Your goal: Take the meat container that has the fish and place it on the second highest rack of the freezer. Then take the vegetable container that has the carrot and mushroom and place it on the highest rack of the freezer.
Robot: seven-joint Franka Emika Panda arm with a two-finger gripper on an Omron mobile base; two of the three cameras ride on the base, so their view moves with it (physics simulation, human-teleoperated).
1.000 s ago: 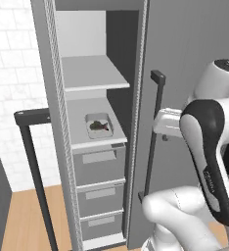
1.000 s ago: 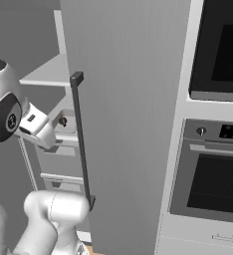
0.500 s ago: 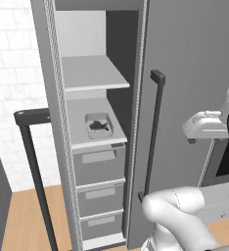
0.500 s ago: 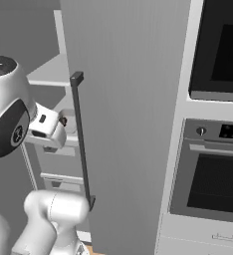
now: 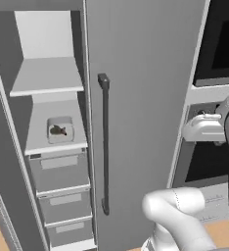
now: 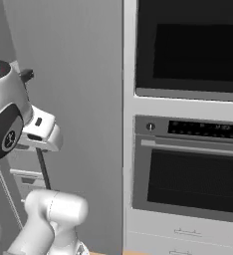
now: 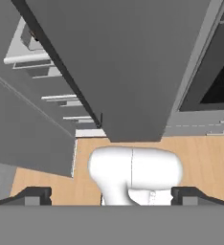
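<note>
My hand (image 7: pixel 112 196) is hanging wide open and holding nothing, its fingertips (image 7: pixel 33 195) low in the hand view. The fish (image 5: pixel 58 130) is lying in its container (image 5: pixel 60 129) on the freezer's (image 5: pixel 136 98) second highest rack (image 5: pixel 55 132), left of frame.

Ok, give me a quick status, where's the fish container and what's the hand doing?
Fingers open, empty. Fish container on the second highest rack of the freezer. Highest rack bare. Freezer door stands between arm and shelves.
</note>
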